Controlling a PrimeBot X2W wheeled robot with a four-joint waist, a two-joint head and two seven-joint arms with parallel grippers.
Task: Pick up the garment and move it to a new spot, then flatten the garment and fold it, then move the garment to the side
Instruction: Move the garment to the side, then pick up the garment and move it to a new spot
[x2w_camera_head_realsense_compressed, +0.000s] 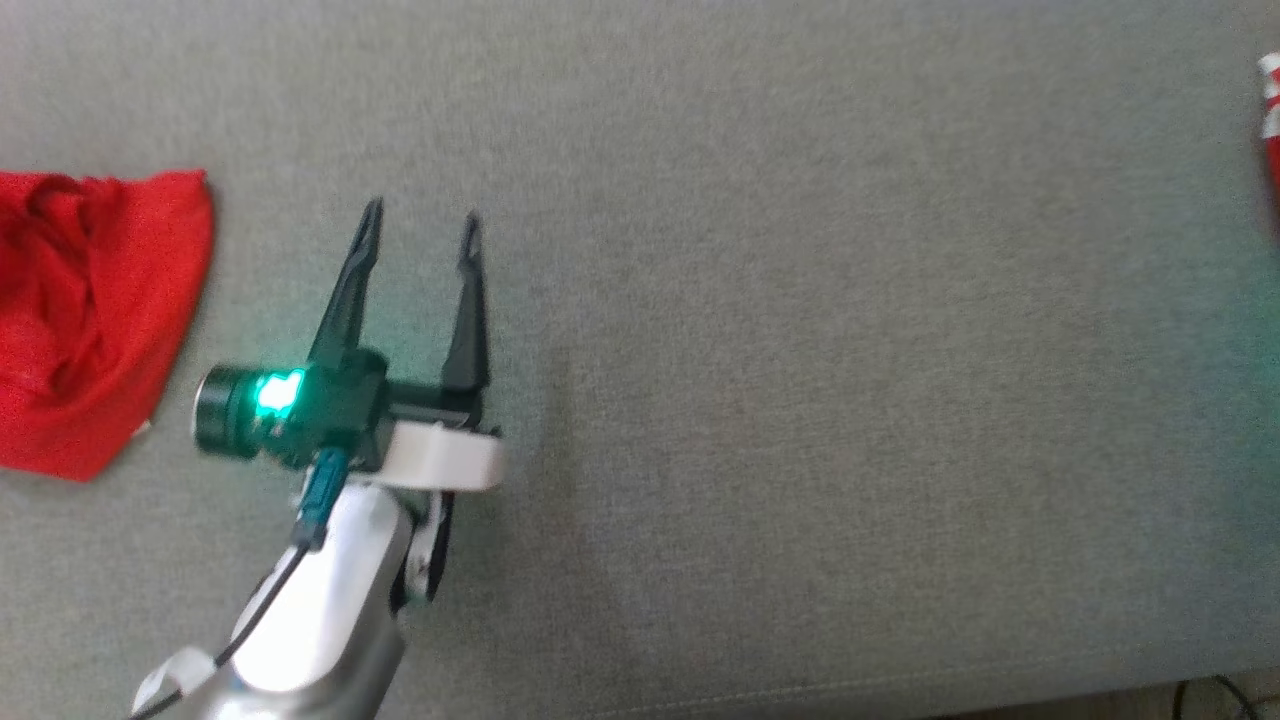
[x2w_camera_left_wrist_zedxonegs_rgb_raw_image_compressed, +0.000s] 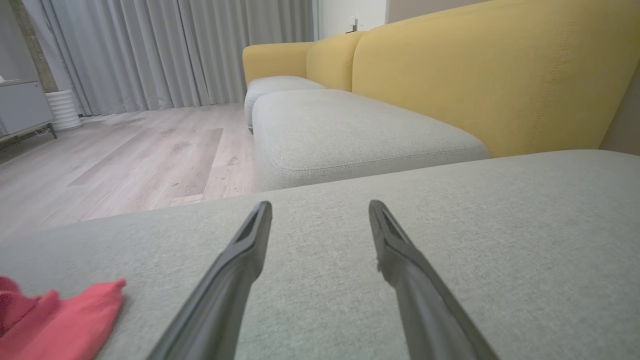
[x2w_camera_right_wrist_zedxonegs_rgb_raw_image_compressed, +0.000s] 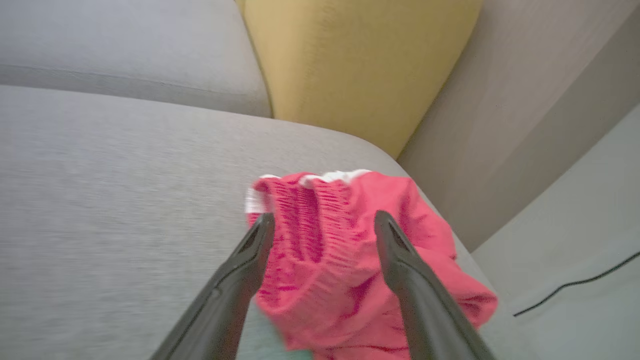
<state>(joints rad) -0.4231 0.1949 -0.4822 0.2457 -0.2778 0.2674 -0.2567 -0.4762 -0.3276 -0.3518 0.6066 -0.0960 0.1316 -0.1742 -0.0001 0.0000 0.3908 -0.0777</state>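
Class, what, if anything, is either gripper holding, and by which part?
Nothing is held. The left gripper stands open above the grey fabric cushion; the right gripper stands open over the red garment with a white-trimmed waistband, not gripping it.

the garment (x2w_camera_right_wrist_zedxonegs_rgb_raw_image_compressed: 345, 260) is a bright red knit piece, shorts by the look of it, with a gathered, ribbed waistband edged in white. it lies crumpled in a loose heap, the waistband bunched up on top and the rest slumping away in soft folds. it sits on the grey seat (x2w_camera_right_wrist_zedxonegs_rgb_raw_image_compressed: 125, 200), at the seat's right end, close to its rounded corner and edge. its lower part is blurred, so the hems can't be made out.
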